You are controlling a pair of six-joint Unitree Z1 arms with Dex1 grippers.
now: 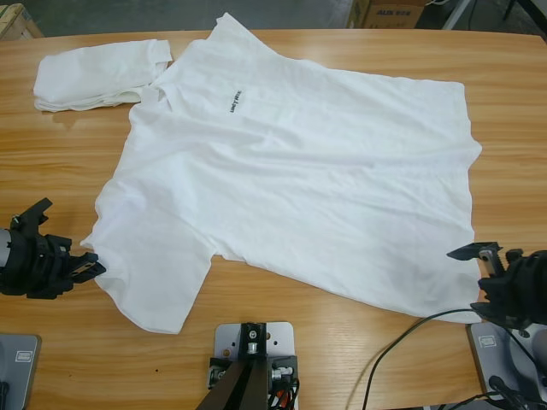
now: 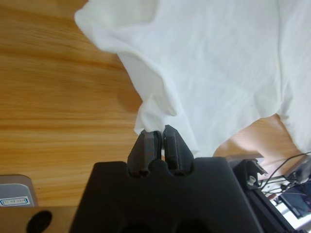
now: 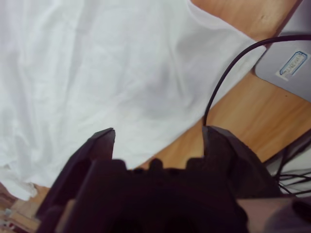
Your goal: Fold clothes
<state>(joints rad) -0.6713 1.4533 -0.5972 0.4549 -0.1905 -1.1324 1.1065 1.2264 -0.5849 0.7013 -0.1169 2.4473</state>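
My left gripper (image 2: 156, 132), close under its wrist camera: both black jaws pressed together on a small bunched fold at the edge of the T-shirt (image 1: 291, 171). The cloth rises in a little peak straight off the jaw tips. From above, this gripper (image 1: 92, 266) sits at the table's left side, at the tip of the shirt's near sleeve.

The table (image 1: 77, 162): long, wooden, pale grain.

T-shirt: plain white, thin, spread flat and slightly askew over the middle of the table, collar toward the far left, hem toward the right. Soft wrinkles run across the body. A short line of black lettering (image 1: 233, 99) on the chest.

Folded white bundle (image 1: 94, 73): far left corner of the table, touching the spread shirt near its collar.

My right gripper (image 3: 158, 131): jaws spread wide, holding nothing, the shirt's lower hem and bare wood beneath the gap. From above it (image 1: 479, 272) hangs just beside the hem's near corner. A black cable (image 3: 228, 73) curves past it.
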